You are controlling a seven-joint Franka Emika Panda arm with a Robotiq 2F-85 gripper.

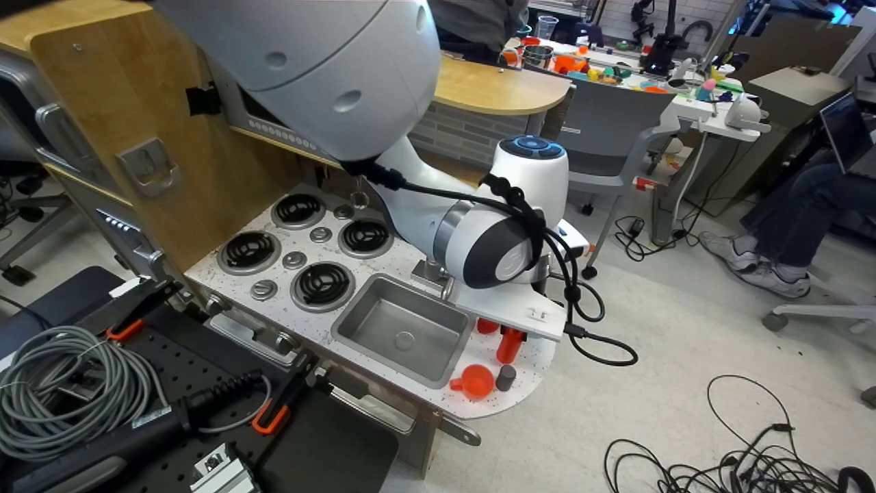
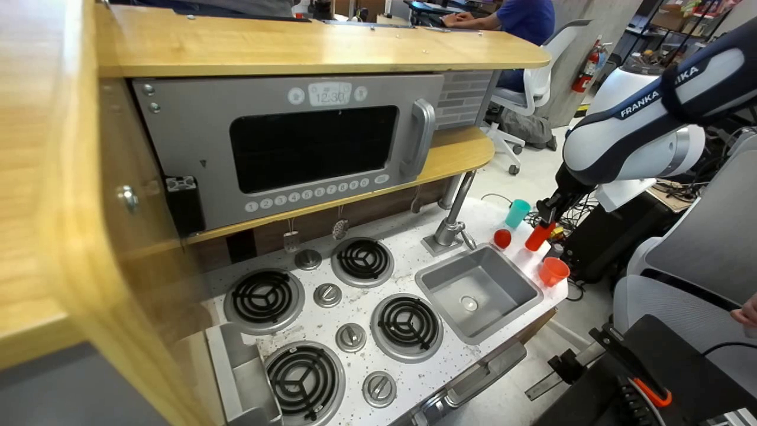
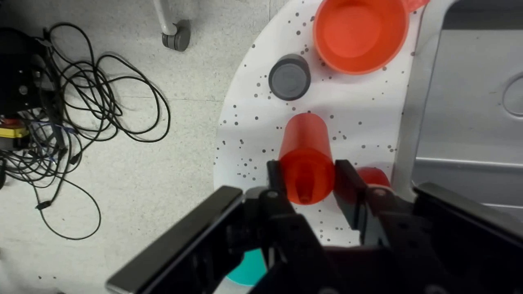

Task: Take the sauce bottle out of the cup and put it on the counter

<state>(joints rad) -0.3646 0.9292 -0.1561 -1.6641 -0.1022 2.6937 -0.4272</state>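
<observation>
In the wrist view, the white table point(image 3: 245, 136) curves off at nine o'clock, bare inside its edge; the sink point(image 3: 476, 130) lies at three. The hand point(image 3: 309, 173), pointing to twelve, grips the red sauce bottle point(image 3: 306, 136) over the table, contact unclear.

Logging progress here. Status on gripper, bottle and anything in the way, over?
Gripper closed on red sauce bottle. Bottle outside any cup, on or just above counter, can't tell. Grey cylinder, orange cup, red round thing close by.
</observation>
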